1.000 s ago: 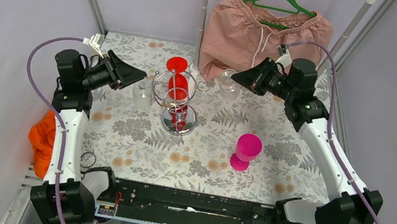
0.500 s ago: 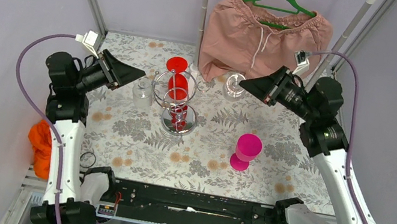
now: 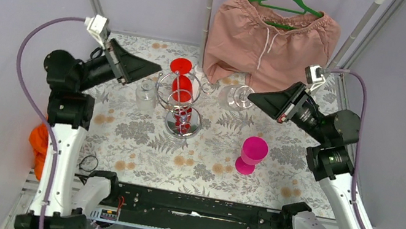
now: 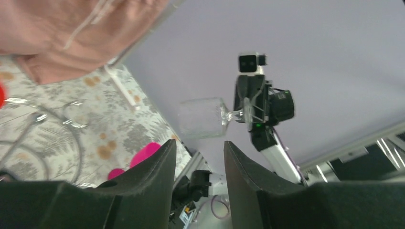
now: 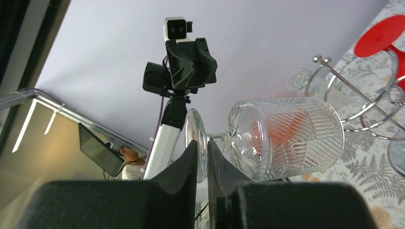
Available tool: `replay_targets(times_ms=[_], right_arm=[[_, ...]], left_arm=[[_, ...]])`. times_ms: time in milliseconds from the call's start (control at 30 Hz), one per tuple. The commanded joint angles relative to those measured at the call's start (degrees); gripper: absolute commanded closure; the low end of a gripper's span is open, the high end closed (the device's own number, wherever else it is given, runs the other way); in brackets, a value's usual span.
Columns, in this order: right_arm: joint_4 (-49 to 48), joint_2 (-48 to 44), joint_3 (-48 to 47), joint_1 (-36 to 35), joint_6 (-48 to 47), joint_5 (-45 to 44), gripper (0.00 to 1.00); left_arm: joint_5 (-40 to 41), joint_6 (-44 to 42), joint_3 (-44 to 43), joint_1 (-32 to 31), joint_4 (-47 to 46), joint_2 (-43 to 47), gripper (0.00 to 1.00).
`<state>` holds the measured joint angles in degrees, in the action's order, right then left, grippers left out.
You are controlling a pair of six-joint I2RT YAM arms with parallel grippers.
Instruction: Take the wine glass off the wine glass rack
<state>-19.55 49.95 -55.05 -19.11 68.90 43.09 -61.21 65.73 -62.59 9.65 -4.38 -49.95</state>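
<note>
From the top camera you see the right claw [image 3: 251, 96] clamped on the foot of a clear ribbed wine glass [image 3: 231, 97]. The glass lies on its side in the air with its bowl pointing toward the shiny chrome wire wine glass rack [image 3: 180, 103], off to the rack's right and apart from it. The rack stands on the floral-printed tabletop [image 3: 140, 141], and a red wine glass [image 3: 182, 88] hangs in it foot-up. A second clear wine glass hangs foot-up on the rack's left side, and a magenta plastic goblet [image 3: 252, 154] stands upright nearer the arm bases, to the right. Your left claw [image 3: 157, 70] hovers near the left side of the rack's top ring, touching nothing. In the left wrist view, the left claw [image 4: 199, 145] has its two dark fingers standing wide, with nothing between them. Beyond them you see the clear glass [image 4: 203, 118] held level against the wall, its foot pinched in the right claw [image 4: 246, 113]. The rack's curled wire hooks [image 4: 43, 121] and the magenta goblet [image 4: 143, 153] show at the lower left. In the right wrist view, the right claw [image 5: 203, 148] is narrow, gripping the rim of the round foot. The glass's patterned bowl [image 5: 286, 138] stretches sideways to the right. The rack's ring [image 5: 356, 107] shows past it, clear of the glass, with the red glass's foot [image 5: 386, 32] above.
</note>
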Motion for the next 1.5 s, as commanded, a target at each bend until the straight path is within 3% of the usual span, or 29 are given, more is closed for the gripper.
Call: replay_targets(times_ms=[0,100,267,467,567,933,1467], right_arm=[[-13.1,-3.5,-0.5,0.2,5.3,-0.2,1.0],[-13.5,-3.5,-1.3,0.2,5.4,-0.5,1.0],[-18.0,-2.6,-1.6,0.1,5.4,-1.8,1.0],[-25.9,-0.5,0.7,0.2,7.1,-3.5,1.0],[-28.8,0.8,1.0,0.2,8.3,-3.6,1.0],[-43.8,7.3,0.9,0.1,15.1,-3.5,1.0],[-44.3,9.2,-2.6,0.1,15.6,-3.1,1.0]], left_arm=[[5.9,-2.4,-8.6,-10.1,-1.3,-6.3,0.51],[8.9,-6.1,-14.3,-17.3,1.1,-14.1,0.54],[7.1,3.2,-13.2,-22.2,-19.7,-22.5,0.57],[6.2,27.1,-6.2,-22.6,-68.3,-31.1,0.59],[7.5,38.9,-7.0,-22.7,-86.4,-37.2,0.59],[6.8,36.6,-6.4,-25.8,-86.6,-38.0,0.56],[6.5,32.6,-3.6,-26.6,-81.4,-37.8,0.56]])
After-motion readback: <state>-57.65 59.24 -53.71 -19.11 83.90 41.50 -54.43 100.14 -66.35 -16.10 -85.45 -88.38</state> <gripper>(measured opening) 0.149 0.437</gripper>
